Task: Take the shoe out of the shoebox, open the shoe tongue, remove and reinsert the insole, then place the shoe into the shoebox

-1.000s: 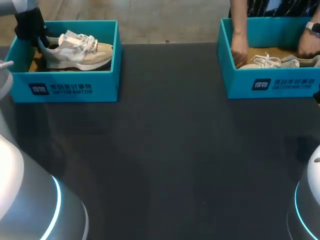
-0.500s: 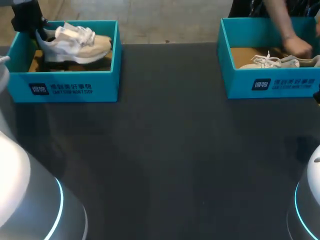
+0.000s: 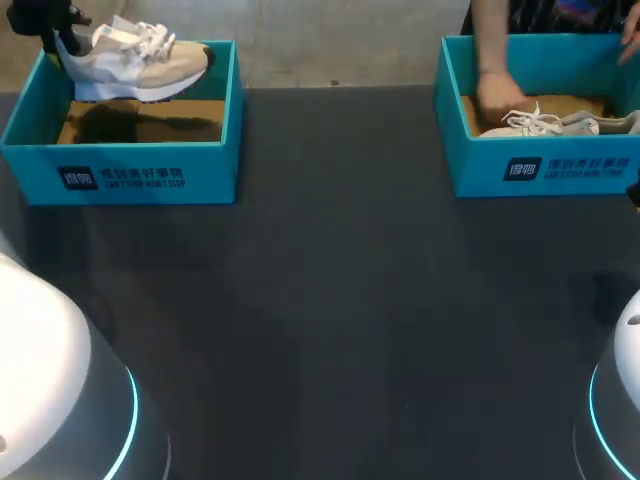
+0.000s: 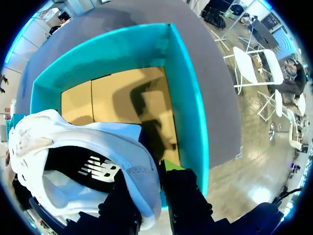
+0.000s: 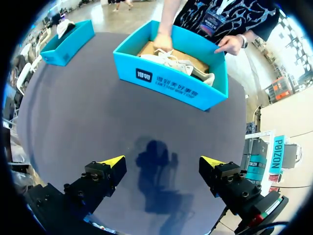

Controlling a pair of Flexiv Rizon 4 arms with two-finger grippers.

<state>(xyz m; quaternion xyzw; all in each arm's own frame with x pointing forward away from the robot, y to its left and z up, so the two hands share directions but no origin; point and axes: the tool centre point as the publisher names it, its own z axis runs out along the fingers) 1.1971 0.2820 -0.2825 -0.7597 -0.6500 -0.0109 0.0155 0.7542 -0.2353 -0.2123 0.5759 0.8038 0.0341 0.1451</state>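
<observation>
A white and beige sneaker (image 3: 130,60) hangs above the left teal shoebox (image 3: 120,165), toe pointing right. My left gripper (image 3: 45,25) is shut on its heel. In the left wrist view the heel collar (image 4: 142,181) sits pinched between the dark fingers of the left gripper (image 4: 149,196), over the shoebox's bare cardboard floor (image 4: 117,98). My right gripper (image 5: 163,161) stands open above the dark table, short of a second teal shoebox (image 5: 171,85), with nothing between its fingers.
The second shoebox (image 3: 540,165) at the back right holds another pale sneaker (image 3: 560,122). A person's hand (image 3: 495,98) reaches into it, and another hand (image 5: 230,45) rests on its far rim. The dark tabletop (image 3: 330,300) stretches between the boxes.
My left gripper has risen with the sneaker, lifting it from the box floor to above the rim. The person's hands have shifted about in the right box.
</observation>
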